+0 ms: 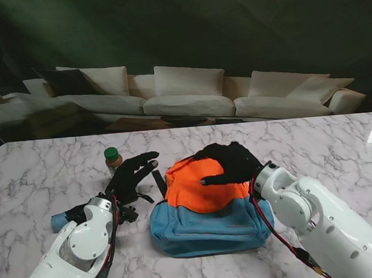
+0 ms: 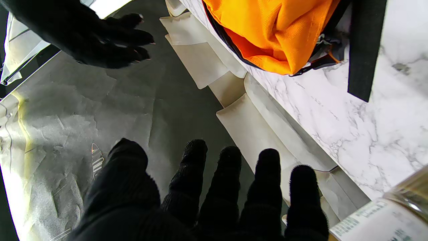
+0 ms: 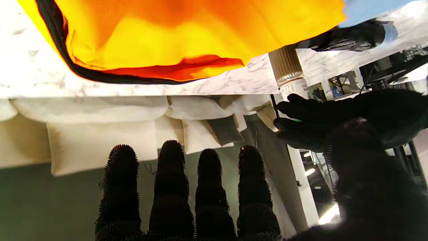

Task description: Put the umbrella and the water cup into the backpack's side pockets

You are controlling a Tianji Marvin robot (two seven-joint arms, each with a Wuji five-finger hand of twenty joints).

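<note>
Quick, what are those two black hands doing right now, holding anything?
Left hand: open, fingers spread, holding nothing, near the bottle.
Right hand: open, holding nothing, over the backpack.

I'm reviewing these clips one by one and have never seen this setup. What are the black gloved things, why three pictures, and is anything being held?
The black shapes are a robot's two five-finger hands, on white arms. The wide picture comes from a camera on the robot's stand, looking down at a marble table. The other two come from cameras on each wrist, looking along the fingers; they appear upside down, so the table shows at their top.

On the table lies an orange and blue backpack. The right hand hovers over its orange part, fingers apart, holding nothing. The left hand, also open and empty, sits left of the backpack, near a bottle with a green cap, presumably the water cup. A dark object with a blue end, possibly the umbrella, lies partly hidden by the left arm.
</note>
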